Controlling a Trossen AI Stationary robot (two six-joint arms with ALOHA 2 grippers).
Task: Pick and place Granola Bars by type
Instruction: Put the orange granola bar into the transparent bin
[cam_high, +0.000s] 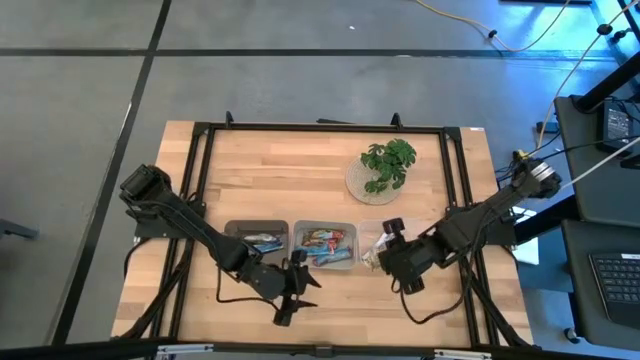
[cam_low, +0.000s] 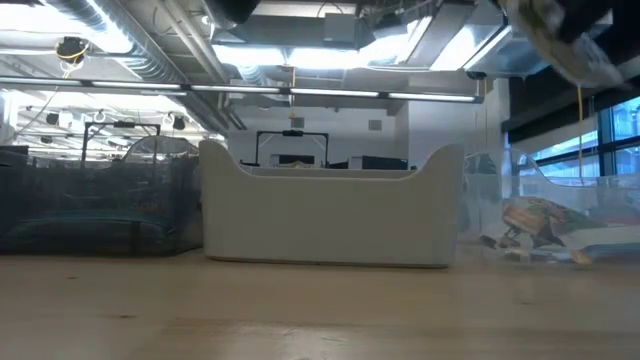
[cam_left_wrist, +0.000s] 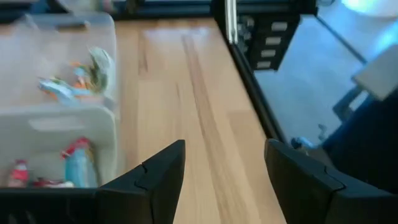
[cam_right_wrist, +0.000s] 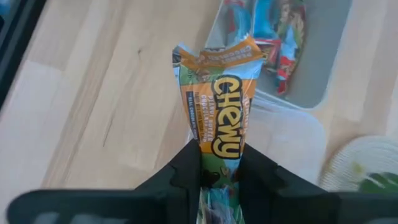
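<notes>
My right gripper (cam_right_wrist: 219, 158) is shut on an orange-and-green "Chewy" granola bar (cam_right_wrist: 217, 106). It hovers above the clear tray (cam_right_wrist: 292, 134) near the table's right end (cam_high: 380, 256). My left gripper (cam_left_wrist: 224, 174) is open and holds nothing. It sits over bare wood in front of the middle tray (cam_high: 306, 292). Blue and red bars (cam_right_wrist: 277, 31) lie in the middle tray (cam_high: 325, 246), and blue bars lie in the left tray (cam_high: 257, 242). A few bars (cam_low: 540, 225) lie in the clear tray. My right gripper pinches the bar's green lower end (cam_right_wrist: 219, 163) between its two fingers. The fingers lie along the bar and slant down from the table's right side. The bar is lifted clear, and its orange end (cam_right_wrist: 214, 59) sticks out past the fingertips.
A leafy plant on a round plate (cam_high: 385, 168) stands behind the trays toward the far edge. A black frame (cam_high: 200, 140) runs around the tabletop. Bare wood lies along the near edge (cam_high: 400, 320) and at the far left (cam_high: 260, 170).
</notes>
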